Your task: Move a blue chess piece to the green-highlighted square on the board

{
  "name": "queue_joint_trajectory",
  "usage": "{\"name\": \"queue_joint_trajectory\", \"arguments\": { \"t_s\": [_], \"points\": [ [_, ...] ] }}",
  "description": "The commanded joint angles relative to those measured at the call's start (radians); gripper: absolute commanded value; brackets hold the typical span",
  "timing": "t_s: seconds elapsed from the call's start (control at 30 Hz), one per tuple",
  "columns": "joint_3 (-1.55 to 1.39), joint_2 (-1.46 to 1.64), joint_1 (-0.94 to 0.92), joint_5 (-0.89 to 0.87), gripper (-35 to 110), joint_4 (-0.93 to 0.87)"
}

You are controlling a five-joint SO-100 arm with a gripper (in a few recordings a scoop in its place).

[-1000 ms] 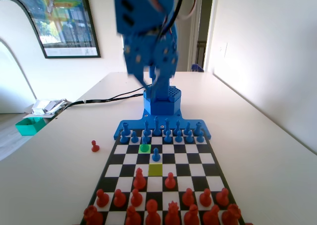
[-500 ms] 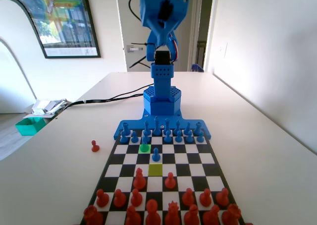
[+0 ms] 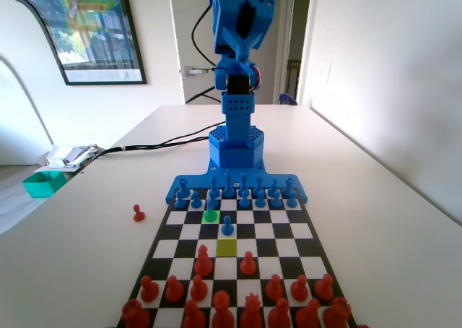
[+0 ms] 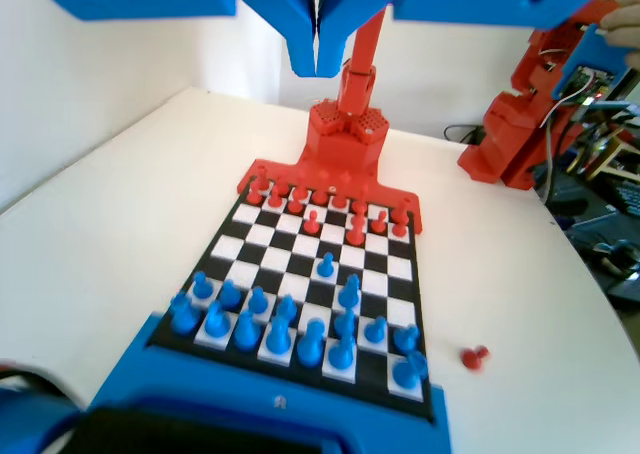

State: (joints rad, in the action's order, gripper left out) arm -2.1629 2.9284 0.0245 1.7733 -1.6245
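White table (image 3: 375, 198), framed poster (image 3: 86, 28) on wall.

The gripper (image 4: 318, 62) hangs closed, its upper body cut off by the wrist view's top edge. Directly below it, the nearest blue pieces (image 4: 300, 339) look soft and blurry.

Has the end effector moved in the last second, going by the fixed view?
Yes. The end effector hung low over the arm's base a second ago; now the arm is raised and folded back, well above that base. Its jaws look shut.
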Motion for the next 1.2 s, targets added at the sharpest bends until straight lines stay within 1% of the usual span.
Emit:
{"name": "queue_joint_trajectory", "arguments": {
  "t_s": [0.0, 0.5, 1.17],
  "points": [
    [-0.011, 0.049, 0.009, -0.006, 1, 0.031],
    [-0.015, 0.126, -0.055, -0.011, 1, 0.051],
    [-0.015, 0.126, -0.057, -0.011, 1, 0.051]
  ]
}}
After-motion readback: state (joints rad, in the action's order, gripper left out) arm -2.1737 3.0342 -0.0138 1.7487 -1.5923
